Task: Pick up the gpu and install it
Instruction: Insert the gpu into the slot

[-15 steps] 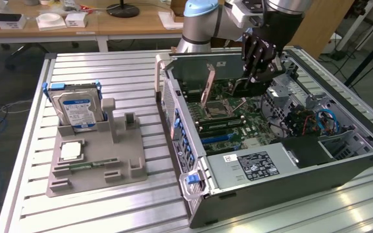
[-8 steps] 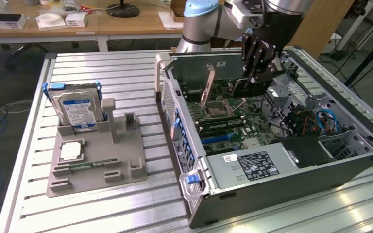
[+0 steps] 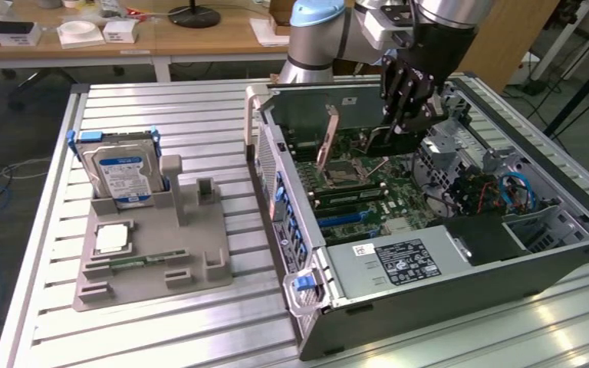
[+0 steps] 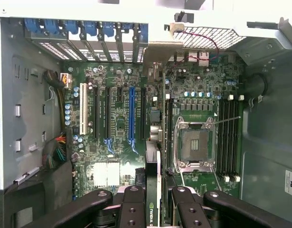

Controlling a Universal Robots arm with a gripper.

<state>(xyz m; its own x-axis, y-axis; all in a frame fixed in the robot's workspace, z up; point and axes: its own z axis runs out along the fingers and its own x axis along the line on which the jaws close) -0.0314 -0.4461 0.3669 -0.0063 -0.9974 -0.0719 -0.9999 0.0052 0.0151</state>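
Jaws: our gripper (image 4: 155,206) is closed narrow on the gpu (image 4: 155,161), one finger on each flat face, with the card edge-on to the wrist camera.
Where the card is: inside the open computer case (image 3: 540,257), over the motherboard (image 4: 112,137). It runs from our fingers toward the rear wall with its blue slot clips (image 4: 84,28), and its metal bracket (image 4: 158,52) sits at that wall.
Alignment: the card's edge lies between the long blue slot (image 4: 131,114) and the CPU socket (image 4: 193,145). We cannot tell whether the connector is in a slot or above it.
Step in hand: as we judge it, seating the card.
Doing it well: we hold the card upright and parallel to the slots, let the bracket end meet its opening in the rear wall, and press straight down with even force. A tilt would likely jam one corner.
Risks: the socket and the memory slots (image 4: 227,137) are just beside the card, so we avoid sideways drift.
Outside the case: the hard drive (image 3: 120,172) stands in the gray holder (image 3: 151,261) on the table (image 3: 212,330).
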